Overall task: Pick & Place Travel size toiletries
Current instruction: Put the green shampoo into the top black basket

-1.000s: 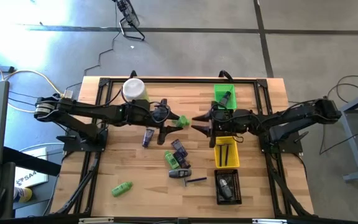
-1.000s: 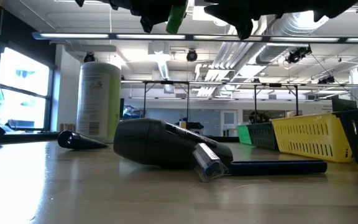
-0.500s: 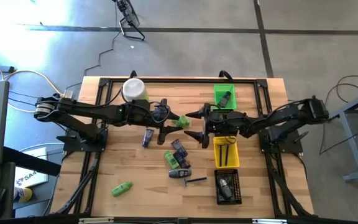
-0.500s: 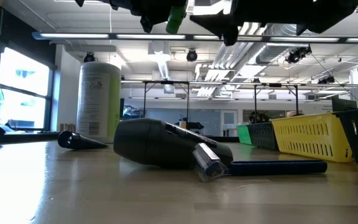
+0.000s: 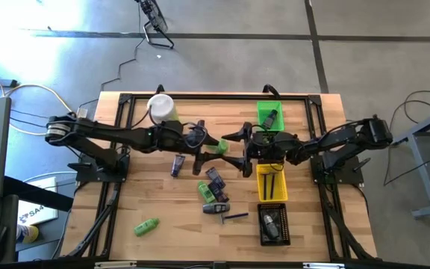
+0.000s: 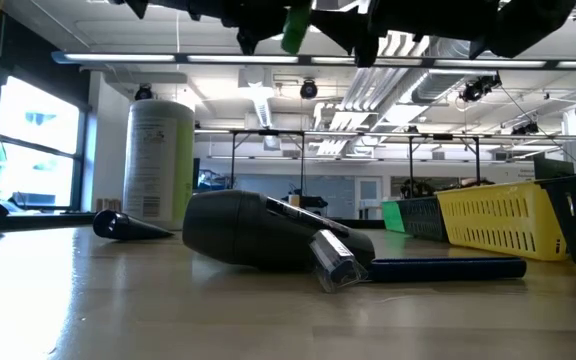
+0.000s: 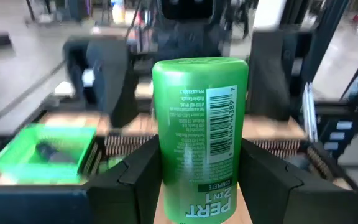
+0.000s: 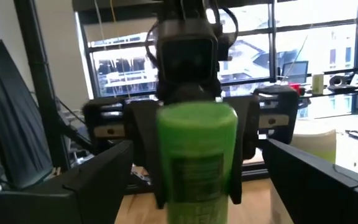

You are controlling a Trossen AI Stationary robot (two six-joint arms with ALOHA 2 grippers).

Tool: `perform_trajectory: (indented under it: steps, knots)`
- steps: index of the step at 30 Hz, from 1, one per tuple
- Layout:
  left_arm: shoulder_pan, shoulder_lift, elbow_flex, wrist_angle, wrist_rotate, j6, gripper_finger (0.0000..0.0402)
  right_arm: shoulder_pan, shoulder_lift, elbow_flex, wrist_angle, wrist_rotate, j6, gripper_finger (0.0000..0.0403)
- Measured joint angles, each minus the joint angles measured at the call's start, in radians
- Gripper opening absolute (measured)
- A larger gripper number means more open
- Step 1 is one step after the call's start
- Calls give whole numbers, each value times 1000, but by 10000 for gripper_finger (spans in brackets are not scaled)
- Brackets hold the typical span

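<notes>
Seen from above: wooden worktop (image 5: 163,202) with two dark arms meeting nose to nose above its middle. Left claw (image 5: 213,147) clamped on a bright green mini bottle (image 5: 216,146), held in the air, well above the wood. Right claw (image 5: 234,150) just beside it, spread wide, fingers (image 8: 98,171) to either side of the bottle's far end but gripping nothing. In the left wrist view, same bottle (image 7: 200,134) upright between the two dark fingers (image 7: 135,180), barcode and printed label facing the camera. In the right wrist view, bottle (image 8: 196,155) filling the centre, with the left arm behind it.

Below the arms, loose cluster of toiletries (image 5: 213,190) lying flat on the wood: grey and blue-purple tubes, another green bottle, a thin dark stick. One more green bottle (image 5: 147,226) lying alone near the front left corner. Pale canister with white lid (image 5: 160,107) standing near the back. Along the right side, back to front: green bin (image 5: 268,111), yellow bin (image 5: 272,184), black bin (image 5: 273,225), each with small items inside.
</notes>
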Motion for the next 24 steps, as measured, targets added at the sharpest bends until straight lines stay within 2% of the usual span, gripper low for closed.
perform_trajectory:
  steps: [3, 20, 24]
  knots:
    - [0, 26, 0, 41, 5, -1, 175, 0, 0, 0, -8, 1, 0, 349]
    - [0, 33, 0, 48, 7, -1, 175, 5, 0, 0, -16, -4, -1, 348]
    - [0, 40, 0, 72, 9, -4, 175, 5, 0, 0, -1, -51, -2, 348]
